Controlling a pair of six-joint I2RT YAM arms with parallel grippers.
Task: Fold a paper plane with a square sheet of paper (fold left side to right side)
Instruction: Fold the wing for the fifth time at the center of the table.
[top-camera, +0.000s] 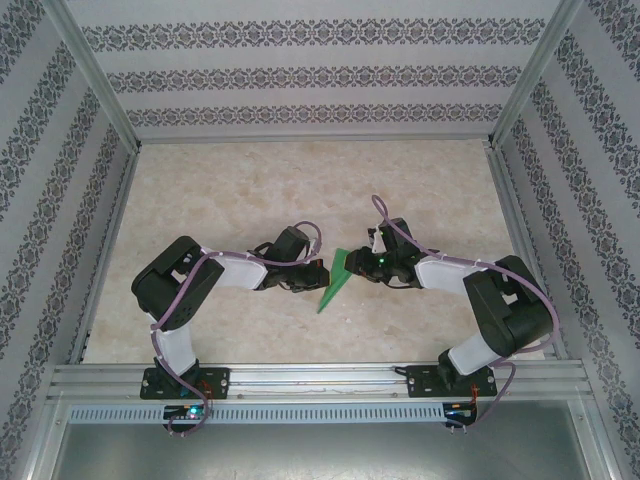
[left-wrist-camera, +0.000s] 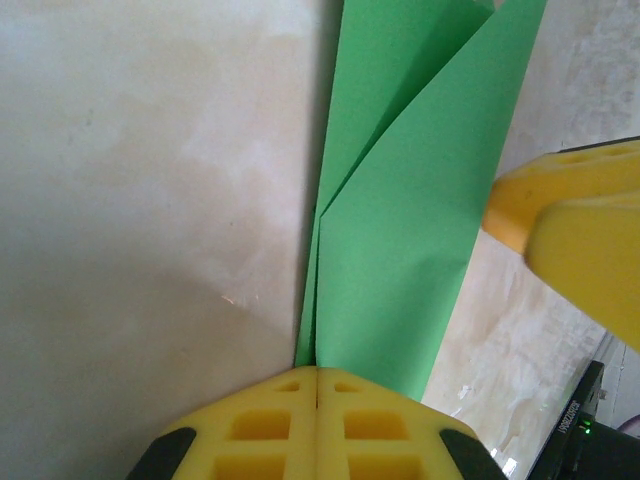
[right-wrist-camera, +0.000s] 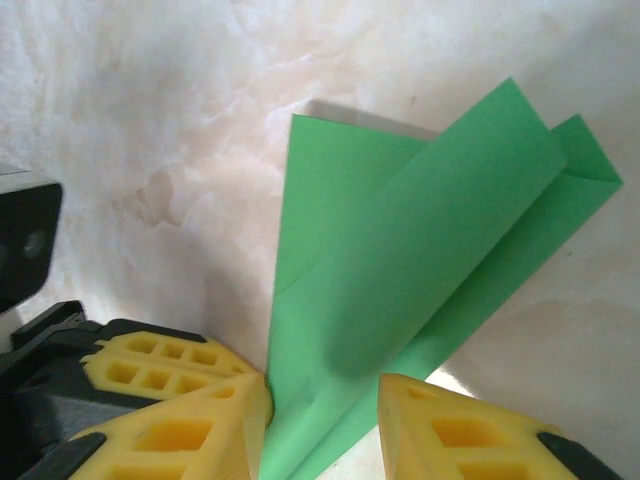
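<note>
The bright-green folded paper plane (left-wrist-camera: 400, 250) is thin matt paper, smooth between sharp creases. The yellow gridded finger pads (right-wrist-camera: 170, 400) look like matt foam or rubber. The beige marbled tabletop (top-camera: 250, 190) has a faint sheen. The silver frame rails (top-camera: 320, 378) are dull metal, and the black arm housings (top-camera: 510, 310) are slightly glossy plastic.

The paper plane (top-camera: 333, 283) is over the table (top-camera: 250, 190); left fingers (left-wrist-camera: 270, 425) pinch it at its left, right fingers (right-wrist-camera: 450, 435) opposite.

A pale marble-patterned table (top-camera: 300, 180) is the centre. Behind it and to both its sides stand white walls (top-camera: 300, 70) banded with dark floral stripes. Aluminium posts (top-camera: 95, 75) rise at its far corners; a metal rail (top-camera: 320, 378) edges its near side. The light is soft and even.
</note>
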